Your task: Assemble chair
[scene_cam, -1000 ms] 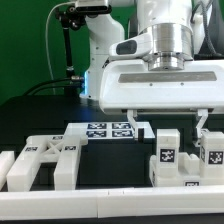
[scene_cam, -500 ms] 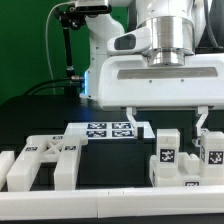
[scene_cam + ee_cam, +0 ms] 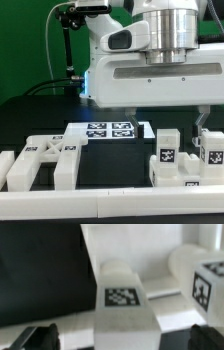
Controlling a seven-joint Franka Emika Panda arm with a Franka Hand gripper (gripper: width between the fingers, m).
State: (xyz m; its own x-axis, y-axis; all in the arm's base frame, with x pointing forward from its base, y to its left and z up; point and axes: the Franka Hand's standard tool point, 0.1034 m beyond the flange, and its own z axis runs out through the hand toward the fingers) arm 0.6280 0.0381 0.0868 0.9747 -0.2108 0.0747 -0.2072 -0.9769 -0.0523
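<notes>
The pincer [image 3: 167, 116] hangs open and empty above the black counter [image 3: 40, 115], its jaws spread wide over the group of chair parts on the exterior view's right. There two tagged posts stand upright near each other: one post [image 3: 165, 150] almost directly under the pincer, a second post [image 3: 212, 152] further to the right. The X-braced panel [image 3: 45, 160] lies well apart on the exterior view's left, and the marker board [image 3: 110, 130] lies flat on the far side between them. A plain white rail [image 3: 110, 200] runs along the near edge. In the wrist view the first post [image 3: 122, 294] sits between the two dark fingertips [image 3: 40, 336], not touching either. The step looks like screwing this post into the part beneath it. The next move probably calls for a straight descent that keeps the post centred and clear of its neighbour, then closing on its flat sides.
</notes>
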